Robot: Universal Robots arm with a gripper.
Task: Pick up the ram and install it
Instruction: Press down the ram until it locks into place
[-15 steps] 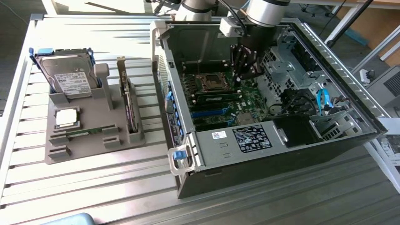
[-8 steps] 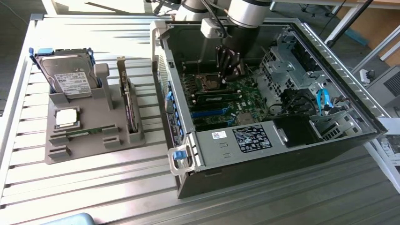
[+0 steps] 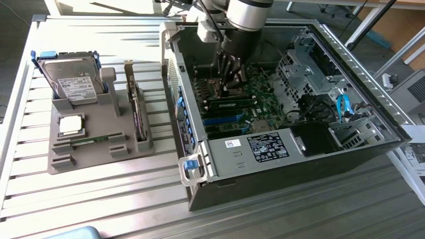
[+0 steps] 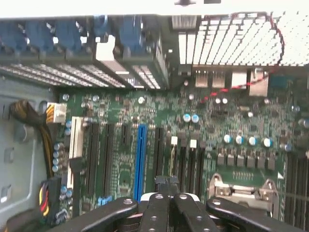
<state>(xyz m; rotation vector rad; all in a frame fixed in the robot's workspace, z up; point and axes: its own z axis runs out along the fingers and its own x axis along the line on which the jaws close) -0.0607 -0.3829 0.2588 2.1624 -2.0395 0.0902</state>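
Note:
My gripper (image 3: 234,92) is down inside the open computer case (image 3: 371,107), over the green motherboard (image 3: 265,107). Its fingers (image 4: 159,193) are pressed together with nothing visible between them. In the wrist view my gripper (image 4: 167,181) hovers above the black slots (image 4: 186,159) beside the processor socket (image 4: 241,186). One ram (image 3: 229,104) lies seated along a slot on the motherboard, just under the fingertips; whether they touch it I cannot tell. A second ram (image 3: 89,142) rests flat in the grey holder (image 3: 99,154) at the exterior view's left.
The grey holder also carries a hard drive (image 3: 73,79), a silver processor chip (image 3: 70,125) and an upright expansion card (image 3: 135,112). Drive cages (image 3: 302,62), blue cables (image 3: 343,107) and the case walls stand clear of the gripper. The slatted metal table (image 3: 99,199) surrounds everything.

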